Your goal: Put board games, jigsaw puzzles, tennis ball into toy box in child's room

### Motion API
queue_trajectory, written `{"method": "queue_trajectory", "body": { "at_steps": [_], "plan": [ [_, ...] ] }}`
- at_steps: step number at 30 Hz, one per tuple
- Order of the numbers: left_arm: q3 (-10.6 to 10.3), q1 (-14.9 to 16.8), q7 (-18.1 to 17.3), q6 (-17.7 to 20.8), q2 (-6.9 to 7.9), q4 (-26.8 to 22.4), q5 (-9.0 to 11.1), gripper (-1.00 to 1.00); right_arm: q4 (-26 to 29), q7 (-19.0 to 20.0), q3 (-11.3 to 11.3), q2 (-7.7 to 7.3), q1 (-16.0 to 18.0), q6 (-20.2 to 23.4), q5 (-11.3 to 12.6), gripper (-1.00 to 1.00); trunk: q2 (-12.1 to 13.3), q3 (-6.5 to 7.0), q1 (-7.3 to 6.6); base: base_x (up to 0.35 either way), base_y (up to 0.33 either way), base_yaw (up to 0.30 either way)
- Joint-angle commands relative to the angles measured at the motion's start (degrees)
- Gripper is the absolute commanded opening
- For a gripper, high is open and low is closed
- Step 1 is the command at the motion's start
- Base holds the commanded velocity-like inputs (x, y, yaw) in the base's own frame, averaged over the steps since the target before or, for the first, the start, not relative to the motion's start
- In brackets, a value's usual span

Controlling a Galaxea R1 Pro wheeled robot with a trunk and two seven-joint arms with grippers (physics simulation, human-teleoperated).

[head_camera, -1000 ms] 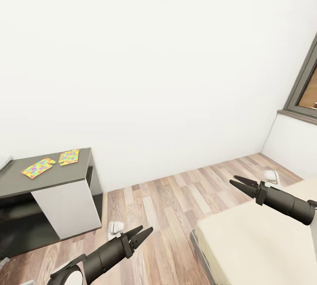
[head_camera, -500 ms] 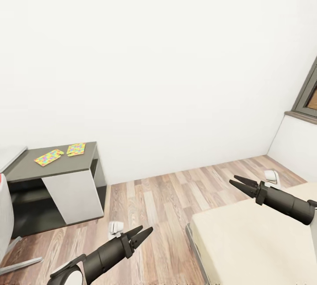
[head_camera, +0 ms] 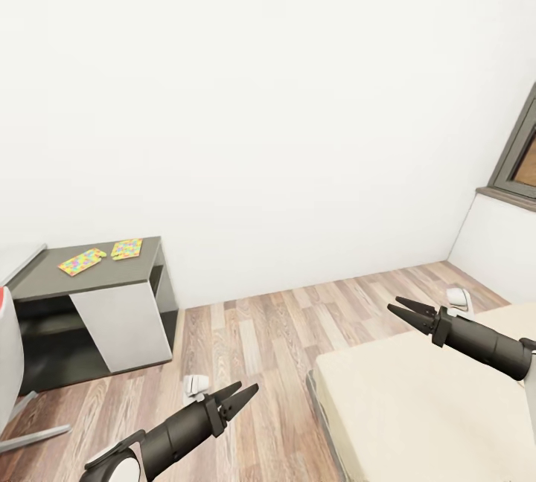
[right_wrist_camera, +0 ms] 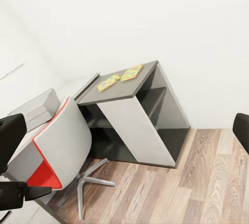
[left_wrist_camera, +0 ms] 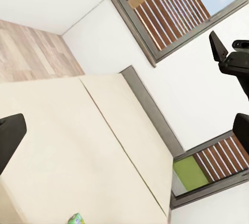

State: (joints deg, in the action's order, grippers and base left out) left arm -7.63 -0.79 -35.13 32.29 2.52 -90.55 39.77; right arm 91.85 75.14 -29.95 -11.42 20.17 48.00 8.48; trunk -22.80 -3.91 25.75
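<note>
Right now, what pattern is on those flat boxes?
Bright multicoloured jigsaw pieces on both puzzles; clearest in the head view.

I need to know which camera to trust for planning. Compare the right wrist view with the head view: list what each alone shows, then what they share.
Right wrist view alone: a light grey bin on the pale desk top.

Head view alone: the bed, a window corner, and both grippers, left and right, open and empty.

Shared: a grey-and-red chair beside the cabinet, the two puzzles lying on the dark cabinet, the wood floor, the white wall.
</note>
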Motion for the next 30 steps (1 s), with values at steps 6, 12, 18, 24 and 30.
{"method": "queue_trajectory", "body": {
  "at_steps": [6,12,18,24,30],
  "plan": [
    [0.0,0.0,0.2,0.5,0.03,0.0,0.6,1.00,0.0,0.0,0.0,-0.01,0.0,0.4,0.1,1.00,-0.1,-0.11,0.03,-0.137,-0.079,0.001],
    [0.0,0.0,0.1,0.5,0.03,0.0,0.6,1.00,0.0,0.0,-0.1,-0.01,0.0,0.4,0.2,1.00,-0.1,-0.11,0.03,-0.234,-0.125,0.000],
    [0.1,0.0,0.0,0.5,0.03,0.0,0.6,1.00,0.0,0.0,-0.1,-0.01,0.0,0.3,0.2,1.00,-0.1,-0.11,0.03,-0.148,-0.074,0.000],
    [0.2,0.0,0.0,0.5,0.03,0.0,0.6,1.00,0.0,0.0,-0.1,-0.01,0.0,0.3,0.2,1.00,-0.1,-0.11,0.03,-0.042,-0.021,0.000],
    [0.3,0.0,0.0,0.5,0.03,0.0,0.6,1.00,0.0,0.0,-0.1,-0.01,0.0,0.3,0.2,1.00,-0.1,-0.11,0.03,-0.016,-0.008,0.000]
  ]
}}
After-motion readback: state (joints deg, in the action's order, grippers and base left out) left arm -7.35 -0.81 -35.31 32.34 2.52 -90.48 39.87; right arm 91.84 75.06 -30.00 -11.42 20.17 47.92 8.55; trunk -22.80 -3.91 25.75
